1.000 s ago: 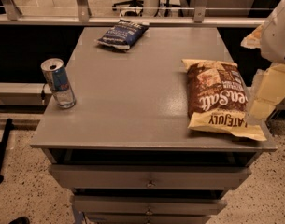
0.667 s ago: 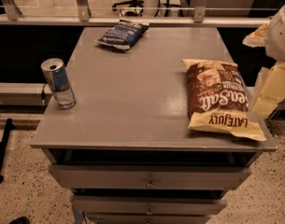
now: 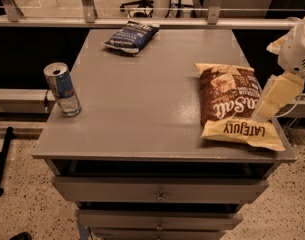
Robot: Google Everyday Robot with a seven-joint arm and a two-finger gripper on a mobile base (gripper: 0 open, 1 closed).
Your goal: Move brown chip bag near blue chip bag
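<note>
The brown chip bag (image 3: 231,105) lies flat at the table's right front, dark brown in the middle with cream ends. The blue chip bag (image 3: 130,36) lies at the far edge of the table, left of centre, well apart from the brown bag. My gripper (image 3: 266,110) comes in from the right on a white arm (image 3: 299,46). Its cream tip hangs over the right edge of the brown bag. I cannot tell whether it touches the bag.
A blue-and-silver drink can (image 3: 62,88) stands upright near the table's left edge. The grey table (image 3: 137,109) has drawers below its front. A metal rail (image 3: 142,22) with posts runs behind the table's far edge.
My gripper has edged a little to the left, over the brown bag's right edge. The bags and the can have not moved.
</note>
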